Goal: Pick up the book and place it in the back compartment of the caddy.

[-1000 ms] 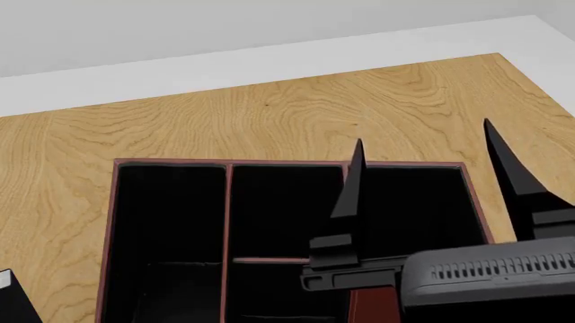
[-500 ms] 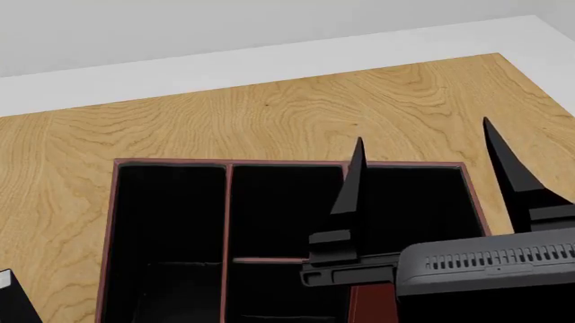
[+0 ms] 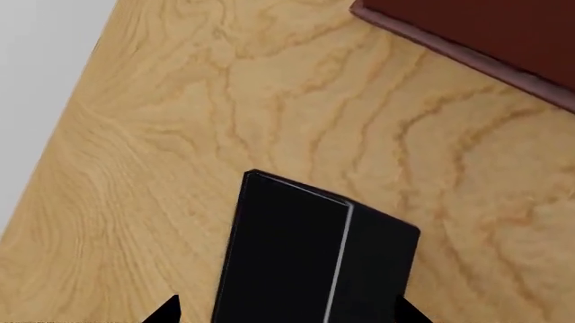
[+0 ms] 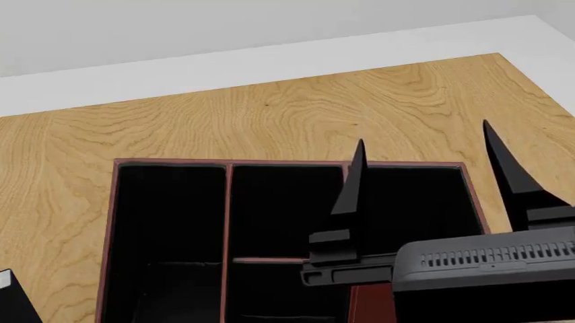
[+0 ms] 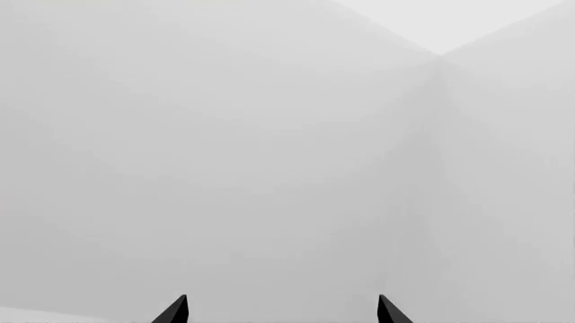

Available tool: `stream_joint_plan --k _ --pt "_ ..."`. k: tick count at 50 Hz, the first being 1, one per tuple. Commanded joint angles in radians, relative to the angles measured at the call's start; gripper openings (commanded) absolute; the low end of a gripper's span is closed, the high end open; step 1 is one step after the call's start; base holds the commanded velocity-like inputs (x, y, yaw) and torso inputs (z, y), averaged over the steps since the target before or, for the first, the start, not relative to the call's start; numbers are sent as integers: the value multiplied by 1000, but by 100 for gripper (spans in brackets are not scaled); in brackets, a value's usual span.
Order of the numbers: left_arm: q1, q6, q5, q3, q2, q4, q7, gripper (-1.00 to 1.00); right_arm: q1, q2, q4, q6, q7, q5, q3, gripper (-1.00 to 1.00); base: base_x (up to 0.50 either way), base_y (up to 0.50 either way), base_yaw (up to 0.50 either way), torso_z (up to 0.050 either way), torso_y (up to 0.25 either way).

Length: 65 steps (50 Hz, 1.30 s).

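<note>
The book (image 3: pixel 297 256) is a black slab with a thin pale line down it, on the wooden table. My left gripper (image 3: pixel 287 313) is open and straddles it; one fingertip (image 3: pixel 406 311) is at the book's edge and the other stands slightly clear. A black shape with a pale top (image 4: pixel 9 296) at the head view's lower left looks like the book. The caddy (image 4: pixel 287 163) has dark-red walls and black cells, and its corner (image 3: pixel 503 33) lies apart from the book. My right gripper (image 4: pixel 422 138) (image 5: pixel 281 309) hangs open and empty above the caddy's right side, fingers pointing up.
The wooden table (image 4: pixel 269 114) reaches back to a white wall strip (image 4: pixel 269 60). The right gripper's grey ribbed housing (image 4: pixel 489 266) hides the caddy's near right part. The right wrist view shows only pale wall (image 5: pixel 287 148).
The right gripper's grey housing has crept slightly up and to the left in the head view. The caddy and the shape at lower left have not moved.
</note>
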Motion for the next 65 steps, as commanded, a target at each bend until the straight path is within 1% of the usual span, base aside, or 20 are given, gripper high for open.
stream_joint_plan --k 1,5,10,11,12,13,18,21,26,29,32,33,36,40,44,48,57,65 --pt "-23 70 12 10 40 -120 -1 100 0 1 0 8 9 0 -4 100 0 0 0 0 0" --pt "-31 96 18 16 54 -165 0 100 -7 3 -2 8 13 -2 -5 100 0 0 0 0 0" --pt "-58 172 46 42 106 -309 1 100 -19 4 4 -4 17 -5 -4 100 0 0 0 0 0" --pt "-62 171 49 50 116 -331 21 100 -19 4 5 -6 17 -5 -5 100 0 0 0 0 0" --pt "-66 194 53 49 124 -351 2 100 -17 4 5 -5 17 -5 -7 100 0 0 0 0 0" --pt "-69 198 54 51 130 -362 4 -100 -13 2 4 0 18 -5 -9 100 0 0 0 0 0" --pt "-75 209 46 47 134 -355 18 -100 -6 0 -4 15 25 -3 -12 100 6 -5 -12 0 0" --pt "-49 168 37 42 114 -277 25 -100 -6 -1 -6 15 28 -4 -14 100 5 -4 -14 0 0" --pt "-35 164 17 23 107 -232 17 -100 2 -2 -12 28 32 -3 -21 100 7 -4 -13 0 0" --pt "-24 126 17 21 97 -179 2 -100 -3 3 -17 23 32 0 -14 100 8 -5 -14 0 0" --pt "15 114 -7 -7 60 -45 -33 -100 -12 7 -15 11 31 -1 -9 100 4 -3 -14 0 0" --pt "30 91 -30 -19 44 14 -17 -100 -18 8 -11 2 30 -1 -5 100 9 -6 -13 0 0" --pt "48 81 -28 -28 18 95 -46 -100 -26 12 -5 -16 27 -2 -2 100 2 -4 -13 0 0" --pt "69 51 -63 -54 -17 204 -47 -100 -35 18 -4 -31 25 -2 4 100 4 -5 -13 0 0" --pt "99 4 -70 -68 -66 334 -73 -100 -42 22 -9 -39 25 1 10 100 4 -5 -12 0 0" --pt "130 -70 -111 -95 -118 477 -80 -100 -52 26 -12 -54 23 5 20 100 2 -2 -11 0 0" --pt "150 -164 -146 -138 -202 669 -115 -100 -62 33 -18 -68 21 17 39 100 2 -2 -7 0 0" --pt "155 -232 -166 -169 -259 776 -139 -100 -55 37 5 -94 6 25 45 100 0 0 0 0 0"
